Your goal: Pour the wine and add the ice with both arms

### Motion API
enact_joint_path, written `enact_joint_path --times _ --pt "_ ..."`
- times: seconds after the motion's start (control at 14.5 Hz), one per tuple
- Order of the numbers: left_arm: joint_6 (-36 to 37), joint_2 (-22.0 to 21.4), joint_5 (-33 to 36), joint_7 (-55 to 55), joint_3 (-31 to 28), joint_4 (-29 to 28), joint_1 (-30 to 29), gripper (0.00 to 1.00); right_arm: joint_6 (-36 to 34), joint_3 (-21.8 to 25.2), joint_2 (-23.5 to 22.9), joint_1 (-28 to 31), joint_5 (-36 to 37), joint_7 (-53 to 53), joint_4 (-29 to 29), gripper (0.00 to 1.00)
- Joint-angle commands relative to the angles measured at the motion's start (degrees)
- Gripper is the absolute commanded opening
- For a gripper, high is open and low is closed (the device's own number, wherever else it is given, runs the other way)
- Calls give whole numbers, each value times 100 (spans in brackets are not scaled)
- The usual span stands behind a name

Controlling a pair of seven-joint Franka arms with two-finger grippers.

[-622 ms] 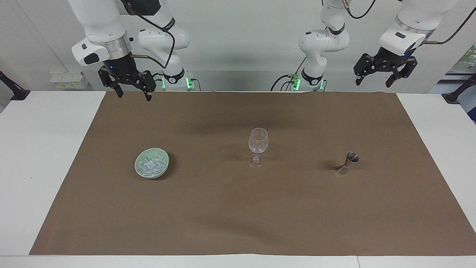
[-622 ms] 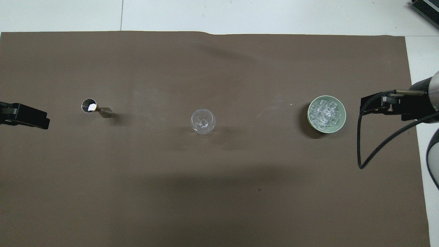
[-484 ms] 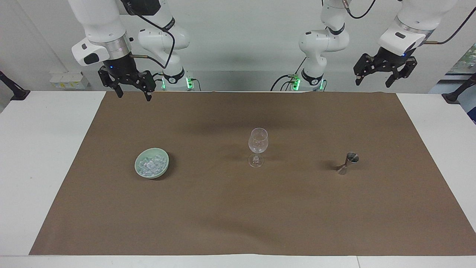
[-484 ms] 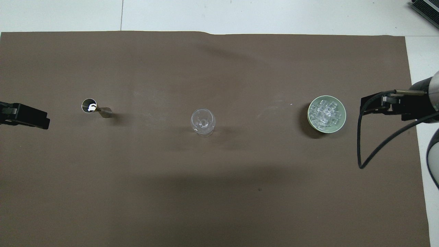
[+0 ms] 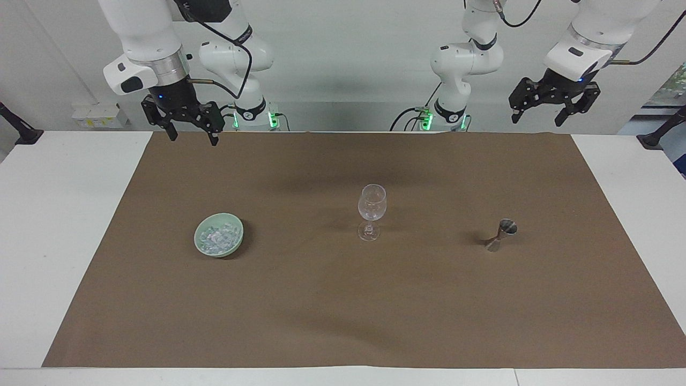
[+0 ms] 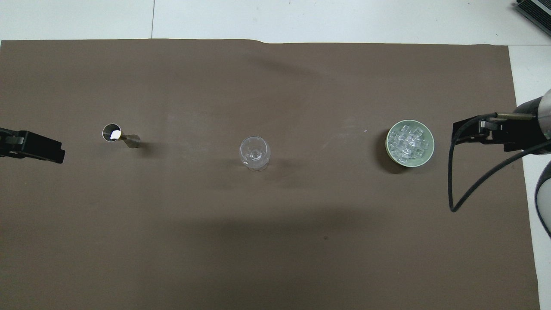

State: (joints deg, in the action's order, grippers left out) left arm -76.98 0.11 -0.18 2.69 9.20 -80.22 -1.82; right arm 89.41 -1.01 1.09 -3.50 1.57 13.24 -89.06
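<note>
An empty clear wine glass (image 5: 371, 206) (image 6: 255, 153) stands upright at the middle of the brown mat. The ice (image 5: 217, 236) (image 6: 409, 141) fills a pale green bowl (image 5: 237, 237) (image 6: 428, 154) toward the right arm's end. A small steel jigger (image 5: 501, 234) (image 6: 120, 134) stands toward the left arm's end. No wine can be made out; only a bright glint shows inside the jigger. My right gripper (image 5: 193, 138) hangs open, high over the mat's edge by the robots. My left gripper (image 5: 536, 120) hangs open and high at its own end, holding nothing.
The brown mat (image 5: 343, 321) covers most of the white table (image 5: 53, 241). Black clamp stands (image 5: 16, 131) sit at both table ends by the robots. A cable (image 6: 473, 189) loops from the right wrist.
The right gripper has stayed still, the left one edging slightly inward over the mat. The glass, bowl and jigger have stayed put.
</note>
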Motion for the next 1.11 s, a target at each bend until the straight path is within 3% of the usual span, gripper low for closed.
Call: enact_joint_path --times 0.0,1.04 --pt "-72 -125 -149 187 -15 -152 -38 100 -29 -14 23 78 -113 -155 -33 100" --pt "183 -161 -229 -155 3 -161 -11 100 -29 -14 23 78 -113 -155 -33 100"
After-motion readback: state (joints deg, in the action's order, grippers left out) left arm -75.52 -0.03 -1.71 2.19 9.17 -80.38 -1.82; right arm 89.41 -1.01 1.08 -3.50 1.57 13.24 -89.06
